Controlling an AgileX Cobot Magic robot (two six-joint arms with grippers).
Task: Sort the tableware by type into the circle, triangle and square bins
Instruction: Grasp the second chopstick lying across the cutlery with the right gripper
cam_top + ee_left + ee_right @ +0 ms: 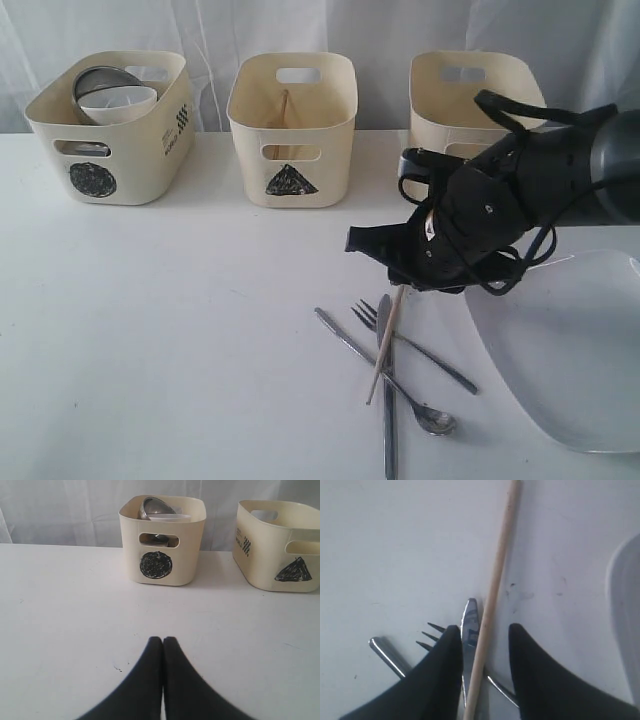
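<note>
My right gripper [404, 282] [485, 630] hangs low over the cutlery pile, open, its fingers either side of a wooden chopstick [385, 345] [497, 570] without closing on it. The chopstick lies across the knife [388, 420] [470, 615], fork [425, 357] [431, 635] and spoon [432, 418]. The white plate [580, 350] [626, 615] sits to the right. The circle bin [110, 160] [162, 565] holds the steel bowl [98, 80] [155, 505] and white bowl [122, 102] [170, 516]. The triangle bin [292, 150] [280, 555] holds another chopstick [285, 105]. My left gripper [163, 639] is shut and holds nothing.
The third cream bin [462, 85] stands at the back right, its front mark hidden behind my right arm. White cloth hangs behind the bins. The mugs cannot be made out; something steel [157, 539] shows through the circle bin's handle hole.
</note>
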